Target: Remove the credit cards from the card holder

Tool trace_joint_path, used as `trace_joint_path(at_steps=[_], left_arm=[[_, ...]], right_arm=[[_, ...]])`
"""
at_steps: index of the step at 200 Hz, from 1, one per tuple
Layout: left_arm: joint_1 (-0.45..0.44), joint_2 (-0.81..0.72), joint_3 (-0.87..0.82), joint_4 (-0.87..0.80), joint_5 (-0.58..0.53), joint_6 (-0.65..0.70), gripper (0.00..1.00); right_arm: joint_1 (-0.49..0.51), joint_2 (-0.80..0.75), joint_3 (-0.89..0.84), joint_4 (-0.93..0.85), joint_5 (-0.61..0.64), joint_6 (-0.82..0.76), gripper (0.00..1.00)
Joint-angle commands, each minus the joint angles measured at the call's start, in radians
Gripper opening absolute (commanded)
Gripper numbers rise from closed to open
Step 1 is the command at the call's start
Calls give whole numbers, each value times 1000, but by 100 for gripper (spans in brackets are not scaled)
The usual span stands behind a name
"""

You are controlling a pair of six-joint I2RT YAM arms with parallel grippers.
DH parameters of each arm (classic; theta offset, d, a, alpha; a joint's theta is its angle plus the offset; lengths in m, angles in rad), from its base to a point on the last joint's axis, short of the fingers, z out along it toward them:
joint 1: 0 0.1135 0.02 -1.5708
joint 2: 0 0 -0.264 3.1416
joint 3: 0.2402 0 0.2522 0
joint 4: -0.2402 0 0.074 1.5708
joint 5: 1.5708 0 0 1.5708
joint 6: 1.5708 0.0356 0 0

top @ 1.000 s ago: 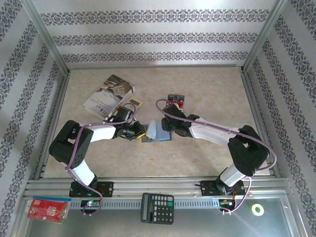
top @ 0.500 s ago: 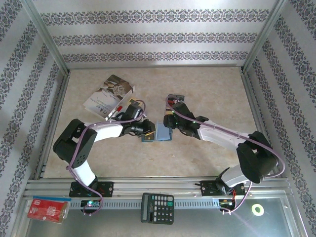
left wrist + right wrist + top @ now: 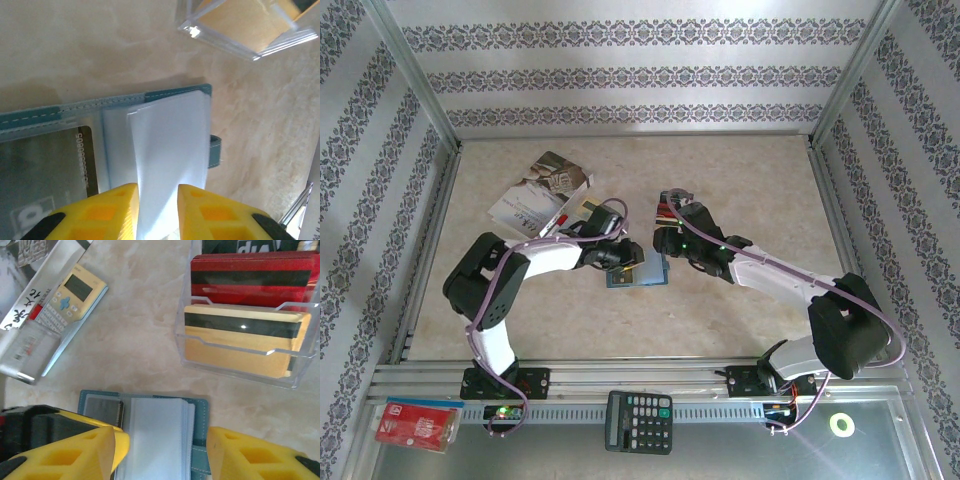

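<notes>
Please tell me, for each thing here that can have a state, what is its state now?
Card holder: lying open.
Dark card: in a holder slot.
Red card: standing in the clear stand.
Gold card: standing in the stand, front tier.
Left gripper: narrow gap, pale sleeve between the fingers; grip unclear.
Right gripper: half open above the holder.
Pocket calculator: flat, face up.
</notes>
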Motion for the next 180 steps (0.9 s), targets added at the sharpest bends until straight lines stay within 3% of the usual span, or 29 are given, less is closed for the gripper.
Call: trace_joint_path(at_steps=[1,32,80,120,180], left_arm=[[35,-117,1,-81,-77,45,28],[107,-231,-81,-158,-201,25,32],[180,-358,-179,-168,-211,-1,37],[169,-294,-156,-166,-108,17,33],[123,-176,-98,-160,-82,42,23]], right_arm=[[-5,39,19,30,-89,-13,51],[3,127,68,54,-224,0,49],[43,241,122,68,-277,78,45],[89,316,189,30,-265,102,36],[99,389,203,17,-271,160,20]])
